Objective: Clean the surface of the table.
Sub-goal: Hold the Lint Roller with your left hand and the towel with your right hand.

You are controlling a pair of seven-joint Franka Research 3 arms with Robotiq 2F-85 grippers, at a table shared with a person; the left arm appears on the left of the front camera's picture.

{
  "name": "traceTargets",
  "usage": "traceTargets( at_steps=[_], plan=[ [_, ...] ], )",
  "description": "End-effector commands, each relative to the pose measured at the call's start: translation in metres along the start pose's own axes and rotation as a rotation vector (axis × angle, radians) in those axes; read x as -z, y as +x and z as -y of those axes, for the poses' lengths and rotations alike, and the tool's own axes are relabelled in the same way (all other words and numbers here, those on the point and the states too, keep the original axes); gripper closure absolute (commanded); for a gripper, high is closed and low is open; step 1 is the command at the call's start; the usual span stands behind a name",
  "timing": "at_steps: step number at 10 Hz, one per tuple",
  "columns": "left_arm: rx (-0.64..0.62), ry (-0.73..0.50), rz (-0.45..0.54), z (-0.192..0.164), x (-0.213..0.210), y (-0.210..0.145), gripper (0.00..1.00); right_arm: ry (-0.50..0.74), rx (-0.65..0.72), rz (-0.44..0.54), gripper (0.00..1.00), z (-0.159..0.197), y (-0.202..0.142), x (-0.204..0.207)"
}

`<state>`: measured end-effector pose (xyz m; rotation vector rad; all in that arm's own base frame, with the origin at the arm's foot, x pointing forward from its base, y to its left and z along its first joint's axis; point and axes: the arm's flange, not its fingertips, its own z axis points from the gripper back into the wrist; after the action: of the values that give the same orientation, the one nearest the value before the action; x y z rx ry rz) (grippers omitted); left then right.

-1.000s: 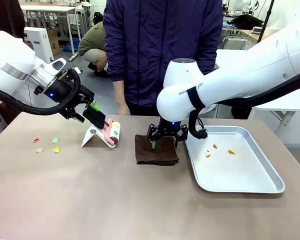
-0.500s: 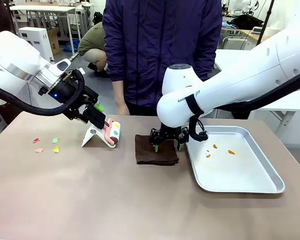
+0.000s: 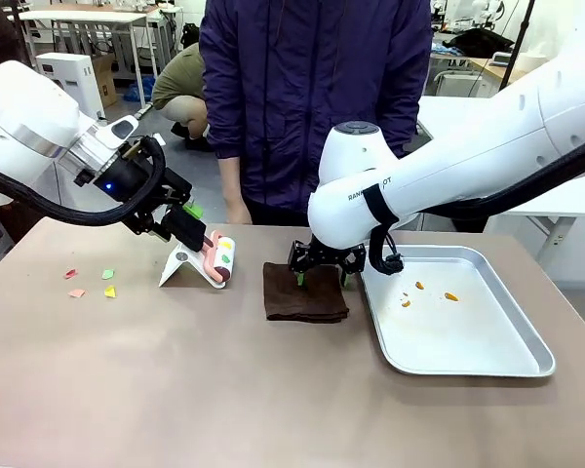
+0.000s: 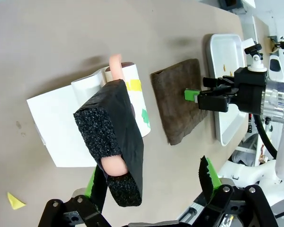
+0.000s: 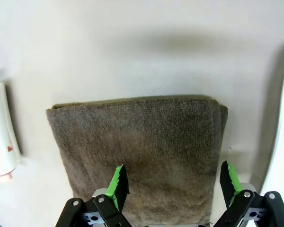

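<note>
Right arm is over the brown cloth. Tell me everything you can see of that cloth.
The brown cloth is a dark, fuzzy, towel-like rectangle, folded, with layered edges showing along one side. It lies flat on the table, between the lint roller and the silver tray, touching neither. The right gripper hangs over its far part with jaws open. Whether the fingertips touch the fabric cannot be told.
</note>
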<state>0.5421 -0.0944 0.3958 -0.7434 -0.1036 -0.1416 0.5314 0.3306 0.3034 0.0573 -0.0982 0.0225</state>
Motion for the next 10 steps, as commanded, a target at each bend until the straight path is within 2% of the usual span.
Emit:
traceTargets(
  at_steps=[1,4,9,10],
  plan=[
    [-0.009,0.012,0.033,0.0023,0.0021,0.0012,0.00,0.004,0.035,0.020,0.00,-0.0015,-0.0032,0.0028],
    [-0.027,0.047,0.081,-0.0020,0.0030,0.0058,0.00,0.007,0.044,0.017,0.00,-0.0007,-0.0033,0.0024],
    [-0.023,0.039,0.073,-0.0034,0.0030,0.0089,0.00,0.012,0.050,-0.004,0.00,-0.0004,-0.0032,0.0010],
    [-0.017,0.046,0.071,-0.0033,0.0042,0.0091,0.53,0.006,0.046,-0.016,0.60,0.0001,-0.0034,0.0008]
  ],
)
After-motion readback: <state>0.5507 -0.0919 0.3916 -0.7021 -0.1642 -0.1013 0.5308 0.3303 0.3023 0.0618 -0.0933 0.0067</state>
